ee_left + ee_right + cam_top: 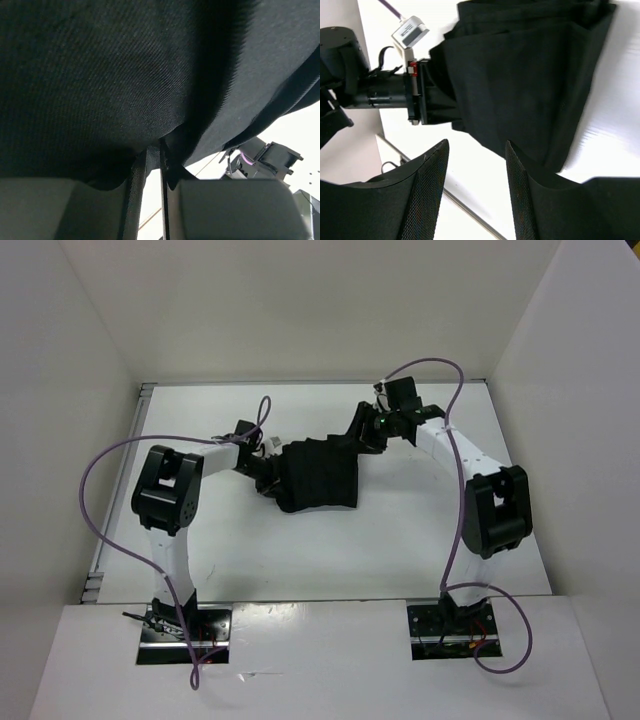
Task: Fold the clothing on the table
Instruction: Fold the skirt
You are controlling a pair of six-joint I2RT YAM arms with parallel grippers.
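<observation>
The top view places the clothing [320,475] bunched at the centre of the bench [400,550]. Only the wrist views give me the grips: left hand [152,190] pinching a fold, right hand [476,162] half open, empty.

A plain white table [330,560] sits inside a three-sided white enclosure. The back wall [320,310] is bare and matte and meets the tabletop in a straight seam. The left wall [60,440] and the right wall [585,410] slant outward toward the near side. A thin metal rail [118,500] runs along the table's left edge at the foot of the left wall; the right wrist view shows it as a pale diagonal strip. Across the near side lies a white ledge [320,670]. The light is soft and even, shadows are faint, and a bright glare marks the ledge's far edge.
</observation>
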